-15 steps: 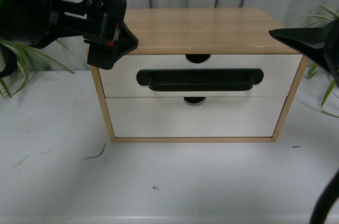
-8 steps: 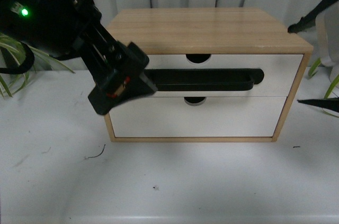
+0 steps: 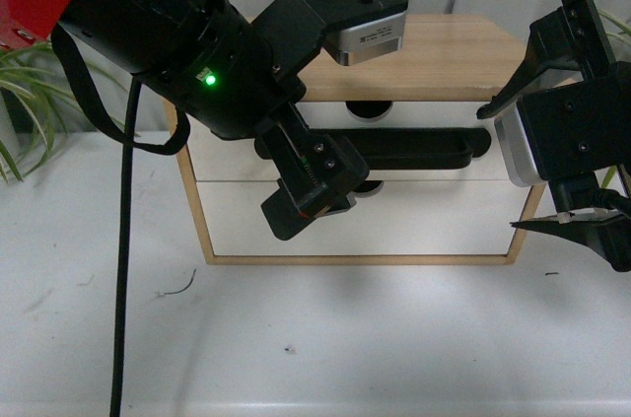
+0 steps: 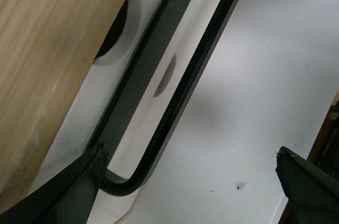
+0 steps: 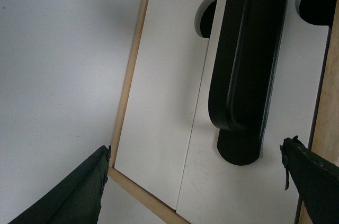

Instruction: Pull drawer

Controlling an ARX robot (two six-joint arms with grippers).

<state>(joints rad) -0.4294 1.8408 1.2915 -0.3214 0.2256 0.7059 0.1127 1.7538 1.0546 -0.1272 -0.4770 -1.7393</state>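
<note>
The drawer (image 3: 518,131) is seated shut in the cabinet's (image 3: 434,52) upper slot. The left gripper (image 4: 188,179) and right gripper (image 5: 190,187) are spread wide, with nothing held. If the handle (image 3: 424,149) is pinched only at its left end, it may be lost, or the cabinet dragged nearer.

The left gripper (image 3: 308,202) is hovering at the left end of the drawer (image 3: 434,117) handle (image 3: 414,149), the right gripper (image 3: 499,171) standing agape at its right
</note>
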